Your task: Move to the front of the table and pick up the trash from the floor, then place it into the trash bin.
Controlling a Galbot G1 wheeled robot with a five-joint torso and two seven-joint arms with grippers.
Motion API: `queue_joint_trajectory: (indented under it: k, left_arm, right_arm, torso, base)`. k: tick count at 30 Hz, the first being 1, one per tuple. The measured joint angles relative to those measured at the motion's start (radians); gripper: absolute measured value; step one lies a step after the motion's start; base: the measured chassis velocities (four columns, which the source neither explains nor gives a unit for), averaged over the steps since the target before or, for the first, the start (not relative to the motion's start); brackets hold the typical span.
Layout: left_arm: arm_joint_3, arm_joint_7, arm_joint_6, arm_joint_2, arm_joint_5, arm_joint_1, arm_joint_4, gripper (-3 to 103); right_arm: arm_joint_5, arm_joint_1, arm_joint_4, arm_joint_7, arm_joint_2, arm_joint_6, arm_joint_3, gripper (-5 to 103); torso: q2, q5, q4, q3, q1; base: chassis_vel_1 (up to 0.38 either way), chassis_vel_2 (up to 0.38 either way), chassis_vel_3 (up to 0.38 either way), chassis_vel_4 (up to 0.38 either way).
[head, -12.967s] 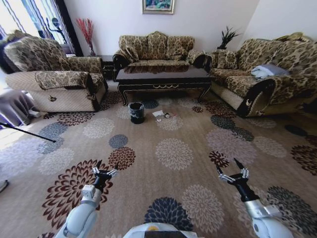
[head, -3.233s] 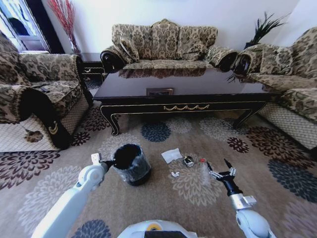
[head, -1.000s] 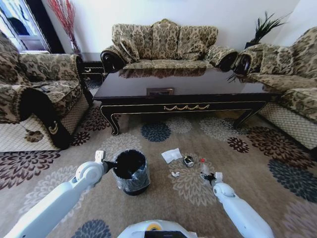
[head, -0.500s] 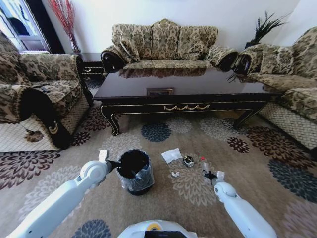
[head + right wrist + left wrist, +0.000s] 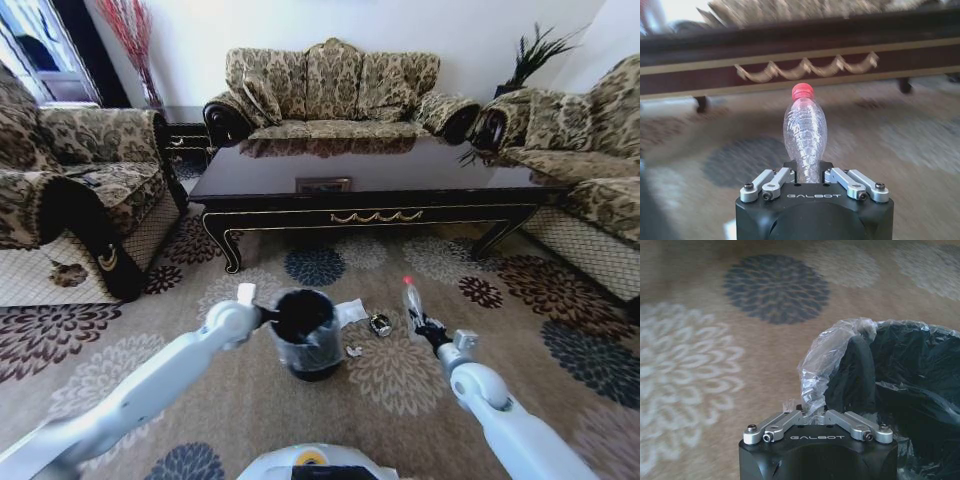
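The trash bin (image 5: 305, 340), black with a clear bag liner, stands on the carpet before the table (image 5: 370, 190). My left gripper (image 5: 268, 316) is shut on the trash bin's rim (image 5: 862, 347), pinching the plastic liner in the left wrist view, where the left gripper (image 5: 812, 412) sits at the rim. My right gripper (image 5: 424, 327) is shut on a clear plastic bottle (image 5: 411, 298) with a red cap, held upright above the carpet to the right of the bin. In the right wrist view the bottle (image 5: 804, 134) rises from the right gripper (image 5: 809, 174). Trash on the floor: white paper (image 5: 352, 310), a dark crushed lump (image 5: 380, 324), a white scrap (image 5: 353, 351).
Patterned sofas surround the table: one behind (image 5: 335, 95), one left (image 5: 70, 200), one right (image 5: 590, 160). A small dark side table (image 5: 185, 135) stands at the back left. The table's gold-trimmed rail (image 5: 805, 67) runs across the right wrist view. Open carpet lies around both arms.
The left arm has carried the trash bin to the right, close to the floor trash. The right gripper has raised the bottle off the carpet and holds it upright.
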Motion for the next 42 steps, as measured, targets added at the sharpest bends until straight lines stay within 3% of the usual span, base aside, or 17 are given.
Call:
queue_joint_trajectory:
  k: [3, 7, 12, 16, 27, 32, 34, 37, 42]
  left_arm:
    - [0.098, -0.014, 0.0, -0.046, -0.021, -0.101, 0.032, 3]
    - [0.156, -0.031, 0.0, -0.097, -0.047, -0.168, 0.058, 3]
    - [0.227, -0.039, 0.0, -0.142, -0.065, -0.226, 0.085, 3]
    - [0.288, -0.041, 0.0, -0.177, -0.082, -0.262, 0.099, 3]
    - [0.336, -0.077, 0.001, -0.236, -0.096, -0.287, 0.115, 3]
    - [0.319, -0.083, 0.001, -0.215, -0.099, -0.295, 0.093, 3]
    - [0.319, -0.088, 0.001, -0.204, -0.103, -0.296, 0.081, 3]
    - [0.318, -0.091, 0.001, -0.197, -0.109, -0.296, 0.07, 3]
    - [0.298, -0.094, 0.001, -0.194, -0.11, -0.289, 0.071, 3]
  right_arm:
    - [-0.012, -0.038, 0.121, -0.003, 0.0, 0.009, -0.004, 21]
    - [-0.059, -0.077, 0.2, -0.034, 0.003, 0.039, -0.018, 21]
    - [-0.159, -0.124, 0.232, -0.079, 0.025, 0.083, -0.041, 21]
    - [-0.184, -0.157, 0.254, -0.089, 0.045, 0.098, -0.045, 21]
    - [-0.215, -0.202, 0.27, -0.118, 0.061, 0.119, -0.051, 21]
    - [-0.219, -0.203, 0.262, -0.119, 0.07, 0.122, -0.052, 31]
    - [-0.219, -0.196, 0.26, -0.118, 0.075, 0.119, -0.059, 47]
    - [-0.219, -0.194, 0.259, -0.117, 0.078, 0.117, -0.062, 52]
    - [-0.219, -0.2, 0.258, -0.115, 0.081, 0.115, -0.059, 74]
  torso:
    - [0.0, -0.0001, 0.0002, 0.0, 0.0]
    - [0.0, -0.0002, 0.0, 0.0, 0.0]
    - [0.0, 0.0001, 0.0004, 0.0, 0.0]
    - [0.0, -0.0001, -0.0002, 0.0, 0.0]
    - [0.0, -0.0001, -0.0002, 0.0, 0.0]
    - [0.0, -0.0002, 0.0003, 0.0, 0.0]
    - [0.0, -0.0002, 0.0003, 0.0, 0.0]
    - [0.0, -0.0002, 0.0002, 0.0, 0.0]
    - [0.0, -0.0003, 0.0001, 0.0, 0.0]
  base:
    - [0.0, 0.0, 0.0, 0.0]
    - [0.0, 0.0, 0.0, 0.0]
    - [0.0, 0.0, 0.0, 0.0]
    - [0.0, 0.0, 0.0, 0.0]
    - [0.0, 0.0, 0.0, 0.0]
    - [0.0, 0.0, 0.0, 0.0]
    - [0.0, 0.0, 0.0, 0.0]
    - [0.0, 0.0, 0.0, 0.0]
    - [0.0, 0.0, 0.0, 0.0]
